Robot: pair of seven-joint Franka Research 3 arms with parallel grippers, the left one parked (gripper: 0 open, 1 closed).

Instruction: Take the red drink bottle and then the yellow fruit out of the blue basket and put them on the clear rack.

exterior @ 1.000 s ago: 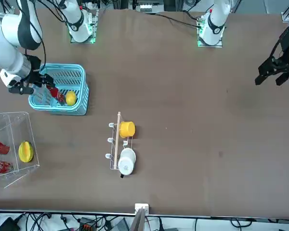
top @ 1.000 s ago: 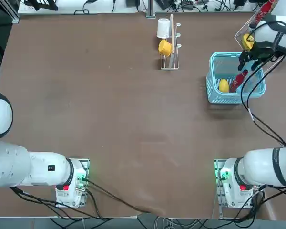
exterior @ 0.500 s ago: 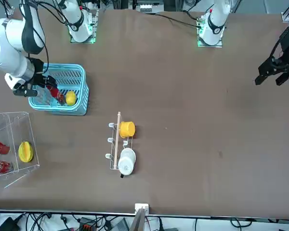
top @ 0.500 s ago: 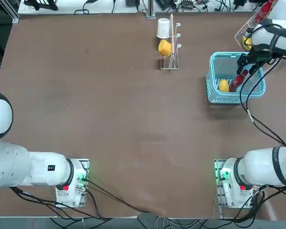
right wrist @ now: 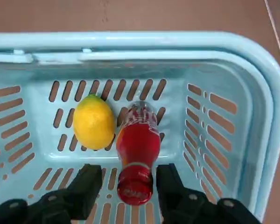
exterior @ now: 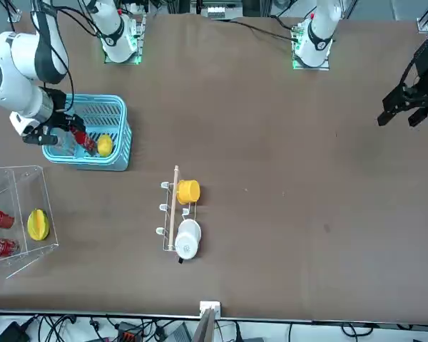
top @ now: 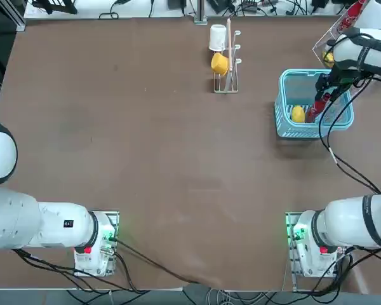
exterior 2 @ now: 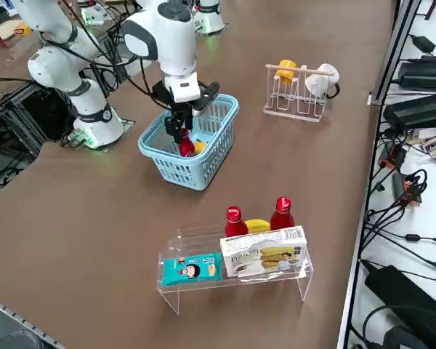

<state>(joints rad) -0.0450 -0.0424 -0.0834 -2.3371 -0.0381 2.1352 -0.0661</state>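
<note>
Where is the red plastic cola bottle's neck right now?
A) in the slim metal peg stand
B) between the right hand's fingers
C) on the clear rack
B: the red plastic bottle's capped neck sits between the right hand's black fingers, inside the light-blue basket.

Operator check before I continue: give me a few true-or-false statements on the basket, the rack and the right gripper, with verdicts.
The yellow fruit is in the basket. True.
The red bottle stands upright on the rack. False: it lies in the basket.
The bottle's cap end lies between the right gripper's two open fingers. True.
The yellow cup is inside the basket. False: it hangs on the peg stand.
</note>
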